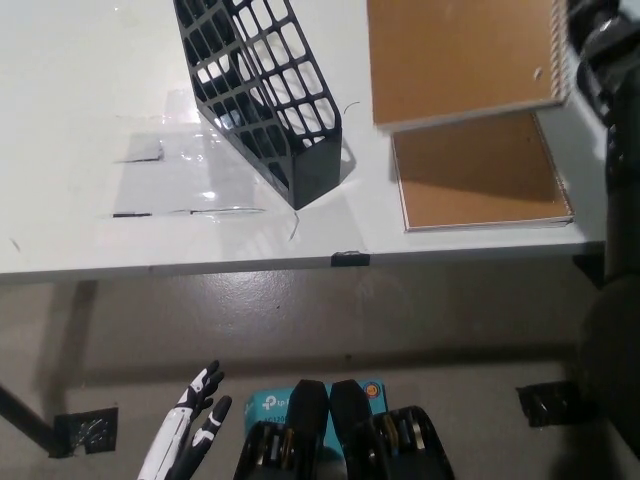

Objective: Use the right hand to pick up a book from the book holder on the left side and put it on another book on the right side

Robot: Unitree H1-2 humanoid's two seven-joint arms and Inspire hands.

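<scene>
A black mesh book holder (262, 92) stands tilted on the white table (80, 90), left of centre. A brown spiral-bound book (462, 58) hangs in the air at the top right, its wire spine toward my black right hand (603, 42), which is shut on that edge. Beneath it a second brown book (482, 178) lies flat near the table's front edge, and the held book covers its far part. My white left hand (187, 438) rests low at the bottom left, below table level, fingers apart.
A clear plastic sheet (170, 170) lies taped on the table left of the holder. A small black tab (349, 260) marks the table's front edge. A blue box (268, 404) sits on the floor below.
</scene>
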